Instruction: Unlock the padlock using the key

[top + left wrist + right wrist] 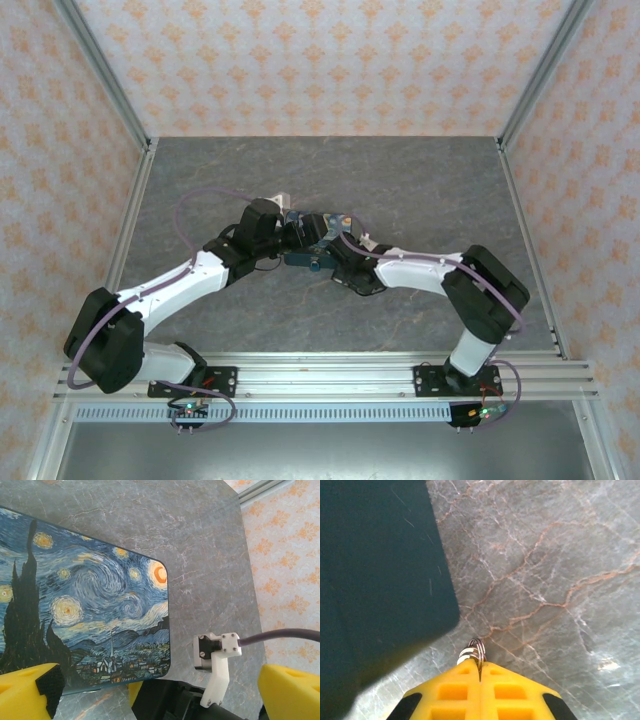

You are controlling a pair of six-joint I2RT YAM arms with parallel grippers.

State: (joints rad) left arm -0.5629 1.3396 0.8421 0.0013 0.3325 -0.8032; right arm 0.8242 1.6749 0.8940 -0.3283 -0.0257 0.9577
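Two grippers are flanking the padlock [100, 610] on the table [210, 555], left gripper [160, 682] hanging released beside it, right gripper [480, 672] clenching what looks like the key [475, 650], so I am judging key-to-padlock alignment is coming next.

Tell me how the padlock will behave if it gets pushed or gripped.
The padlock is the small thing at the front of the box; it probably stays stiff and will not roll. The box's printed lid looks smooth, and so does the table, so a push would likely slide the box, and a grip on the lid may slip.
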